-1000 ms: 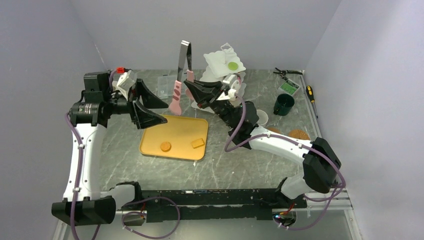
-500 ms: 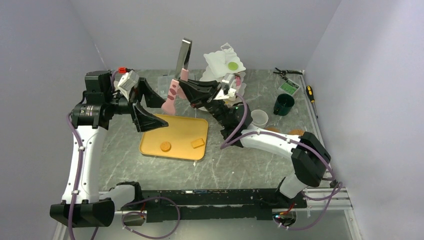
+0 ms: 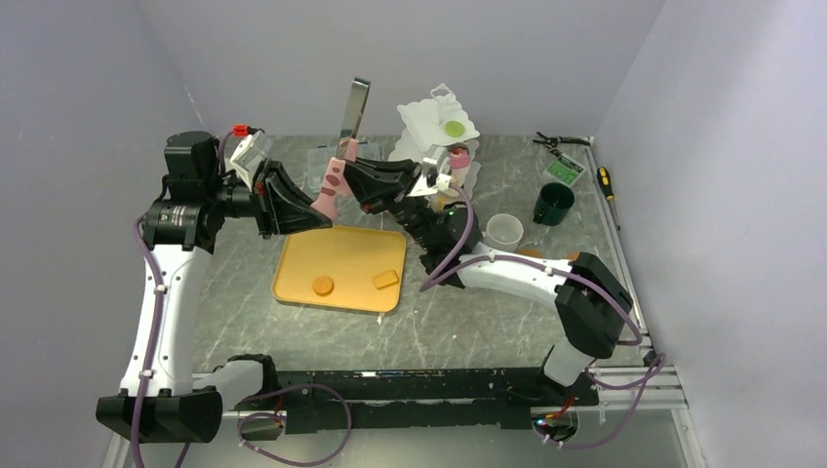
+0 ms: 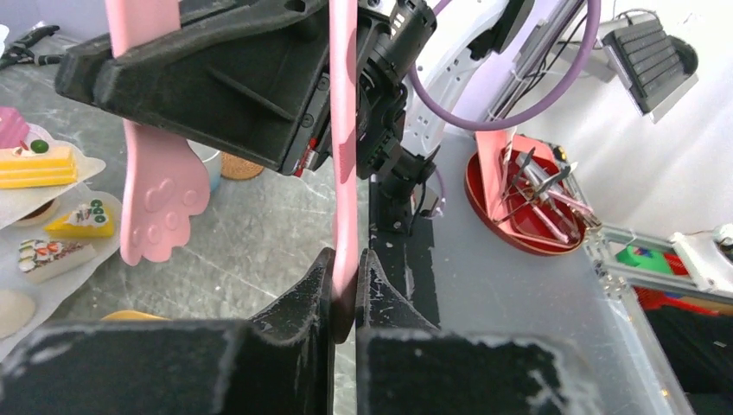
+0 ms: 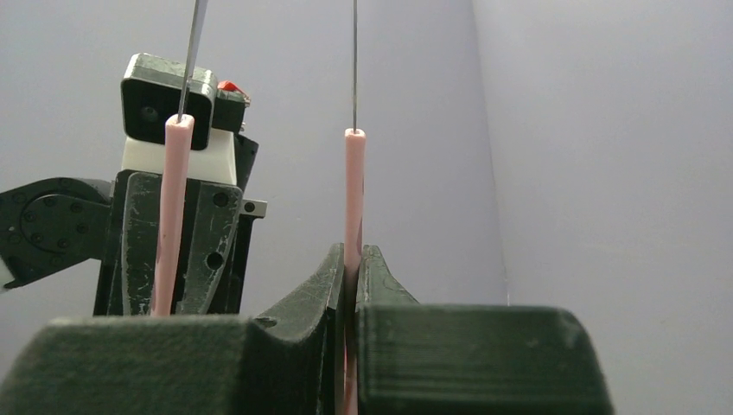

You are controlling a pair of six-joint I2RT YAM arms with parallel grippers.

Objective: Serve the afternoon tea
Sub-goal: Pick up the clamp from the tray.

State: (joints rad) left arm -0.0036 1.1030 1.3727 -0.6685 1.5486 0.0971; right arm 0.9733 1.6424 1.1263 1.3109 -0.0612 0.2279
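**Pink paw-tipped silicone tongs [image 3: 333,183] pinched from both sides**

Nearest the arm bases, a mustard-yellow rectangular tray [image 3: 341,249] lies on the grey marbled table [image 3: 244,312]. It carries two toy pastries set apart from each other: a round orange biscuit [image 3: 322,285] and, to its right, a tan oblong biscuit [image 3: 386,279].

Above the tray's far edge the tongs hang tilted, paw tips down and steel handle rising. The left gripper [image 4: 345,264] is closed tight on one pink arm. The right gripper [image 5: 353,259] is clamped just as narrowly on the other. The two tong arms stand apart.

Farther back on the right a small white mug [image 3: 504,230] stands upright with a round cork coaster [image 4: 240,164] beside it. Beyond them is a dark-green mug [image 3: 553,203].

At the far edge rises the white three-tier scalloped stand [image 3: 425,115], with a flat lime-green round pastry [image 3: 454,128] on its top tier. In the left wrist view one scalloped tier holds a yellow cake slice [image 4: 33,164] and the tier below it a yellow wedge topped with green rounds [image 4: 82,220].
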